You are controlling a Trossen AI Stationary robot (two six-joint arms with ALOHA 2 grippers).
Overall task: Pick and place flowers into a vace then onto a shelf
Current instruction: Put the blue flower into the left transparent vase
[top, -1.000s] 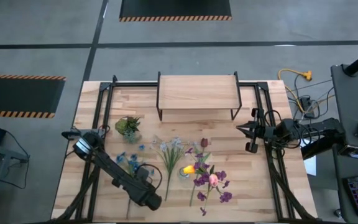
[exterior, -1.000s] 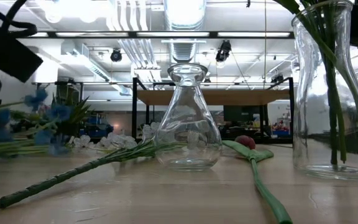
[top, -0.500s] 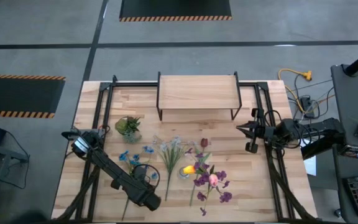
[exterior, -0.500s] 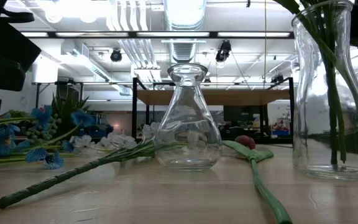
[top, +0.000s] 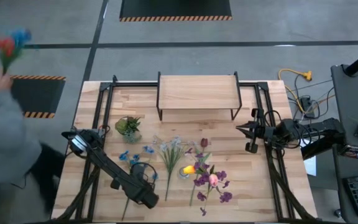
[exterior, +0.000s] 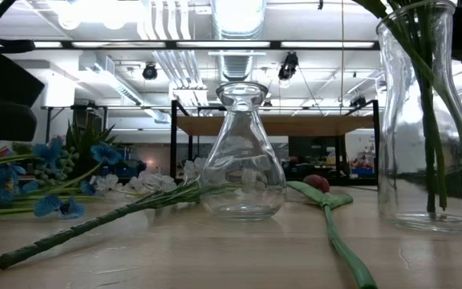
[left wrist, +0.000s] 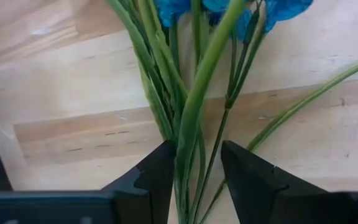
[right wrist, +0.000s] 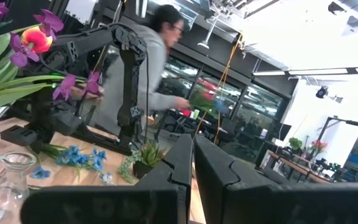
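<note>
From my overhead feed I see a person [top: 8, 140] in a grey top standing off the left edge of the worktop [top: 253, 168], one arm raised. A small potted plant [top: 128, 127] sits on the worktop's left half. A yellow cable [top: 298, 79] lies on the floor beyond the right corner, and striped black mats [top: 174, 9] mark the grey floor.

Both arms are dark, near-black, built of chunky jointed links. The left arm [top: 114, 177] carries a pale silver-white collar at its 10 o'clock end. The right arm [top: 291, 132] trails black cabling. Each pincer shows two matte black, blocky, angular fingers [left wrist: 154, 180]. Beyond, a person [right wrist: 148, 68] wears a grey long-sleeved top.
</note>
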